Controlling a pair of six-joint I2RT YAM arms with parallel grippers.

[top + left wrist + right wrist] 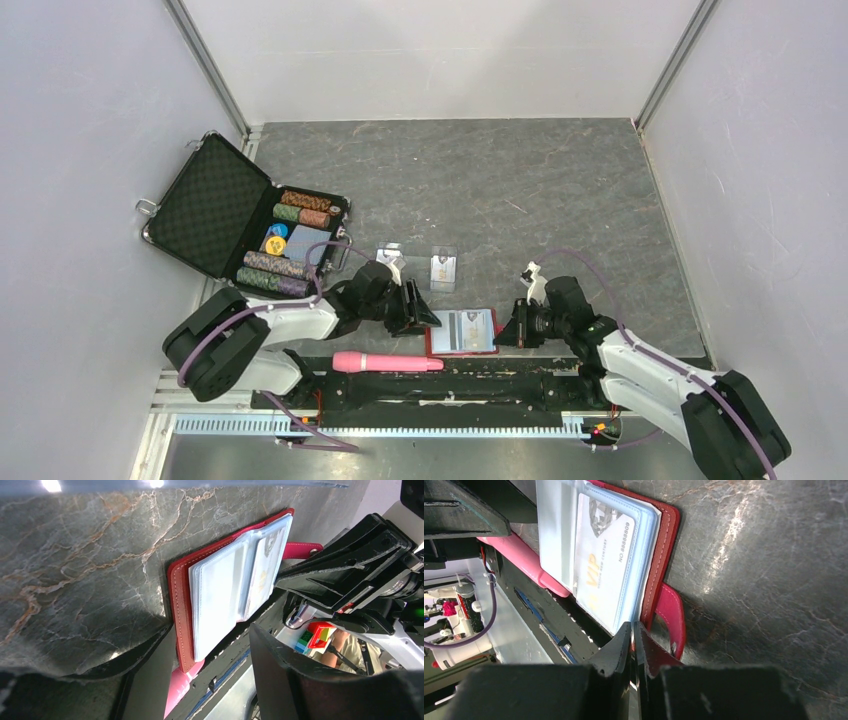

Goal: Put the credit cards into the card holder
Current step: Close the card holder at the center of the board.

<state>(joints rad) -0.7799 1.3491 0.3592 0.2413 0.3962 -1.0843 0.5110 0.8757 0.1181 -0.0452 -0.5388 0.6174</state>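
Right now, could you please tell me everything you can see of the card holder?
The card holder lies open and flat at the near edge of the table. It has a red leather-like cover with a stitched rim and clear plastic sleeves inside; one shows a pale VIP card. Its snap tab sticks out on the right, where the shut right gripper meets the cover's edge.

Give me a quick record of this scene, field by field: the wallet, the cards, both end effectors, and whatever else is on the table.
wallet: open flat at the near table edge
card in wallet: one, in a clear sleeve
loose cards: two, on the table beyond the wallet
left end effector: open, at the wallet's left edge
right end effector: closed, apparently pinching the wallet's right edge
chip case: open, far left
pink tool: in front of the wallet
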